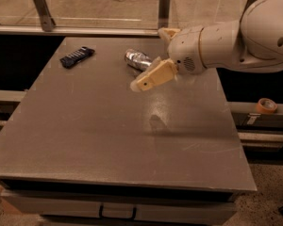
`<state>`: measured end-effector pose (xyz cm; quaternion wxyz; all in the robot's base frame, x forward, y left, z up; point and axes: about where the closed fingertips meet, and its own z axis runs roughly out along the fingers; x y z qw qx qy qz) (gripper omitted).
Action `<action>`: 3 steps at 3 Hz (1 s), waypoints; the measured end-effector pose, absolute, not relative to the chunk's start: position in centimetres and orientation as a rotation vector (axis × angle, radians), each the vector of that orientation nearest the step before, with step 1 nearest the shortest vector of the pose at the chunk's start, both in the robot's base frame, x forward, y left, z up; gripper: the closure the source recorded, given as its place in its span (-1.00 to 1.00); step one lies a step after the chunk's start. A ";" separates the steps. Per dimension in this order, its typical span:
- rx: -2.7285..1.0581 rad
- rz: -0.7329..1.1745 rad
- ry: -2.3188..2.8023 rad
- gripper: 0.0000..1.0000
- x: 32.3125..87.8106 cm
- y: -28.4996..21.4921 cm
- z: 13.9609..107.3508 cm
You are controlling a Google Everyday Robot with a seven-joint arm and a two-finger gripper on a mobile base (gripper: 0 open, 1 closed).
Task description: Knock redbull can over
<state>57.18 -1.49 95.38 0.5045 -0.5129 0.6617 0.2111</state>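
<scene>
The redbull can (pixel 137 60), slim and silver, lies on its side on the grey table (pixel 108 135) near the far middle. My gripper (pixel 144 83) hangs over the table just in front and to the right of the can, its tan finger (pixel 153 76) pointing down-left. It holds nothing that I can see.
A flat dark remote (pixel 77 56) lies at the far left of the table. A roll of tape (pixel 266 105) sits on a rail to the right. A glass barrier runs behind the table's far edge.
</scene>
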 end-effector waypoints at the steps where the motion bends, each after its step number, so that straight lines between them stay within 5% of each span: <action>1: -1.254 0.342 1.618 -1.00 56.2 -9.0 98.0; 3: -1.287 0.198 1.589 -1.00 54.8 -13.5 101.9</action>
